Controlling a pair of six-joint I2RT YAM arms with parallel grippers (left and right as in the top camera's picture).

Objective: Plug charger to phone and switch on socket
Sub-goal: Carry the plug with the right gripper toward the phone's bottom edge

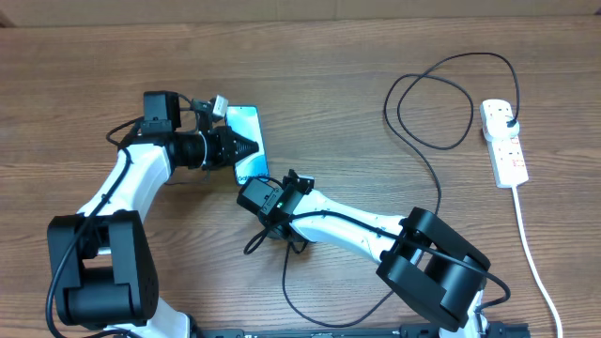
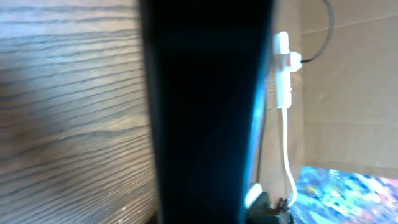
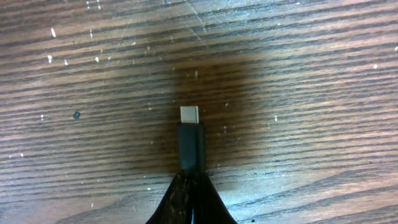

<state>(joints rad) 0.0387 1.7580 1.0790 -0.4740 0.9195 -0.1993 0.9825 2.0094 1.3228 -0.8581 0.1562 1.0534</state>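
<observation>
The phone [image 1: 250, 131], with a light blue screen, lies left of centre. My left gripper [image 1: 246, 146] is shut on its long edge. In the left wrist view the phone [image 2: 205, 112] fills the middle as a dark slab seen edge-on, and the fingers are hidden. My right gripper [image 3: 191, 186] is shut on the charger's black connector [image 3: 191, 146], whose metal tip [image 3: 189, 115] points at bare wood. From overhead the right gripper [image 1: 297, 180] sits just right of the phone's near end. The charger cable [image 1: 441, 141] loops to a white plug in the socket [image 1: 504, 143].
The socket's white cord [image 1: 531, 244] runs down the right side toward the front edge. Slack black cable [image 1: 286, 282] loops near the front under the right arm. In the left wrist view the socket [image 2: 284, 68] stands far behind the phone.
</observation>
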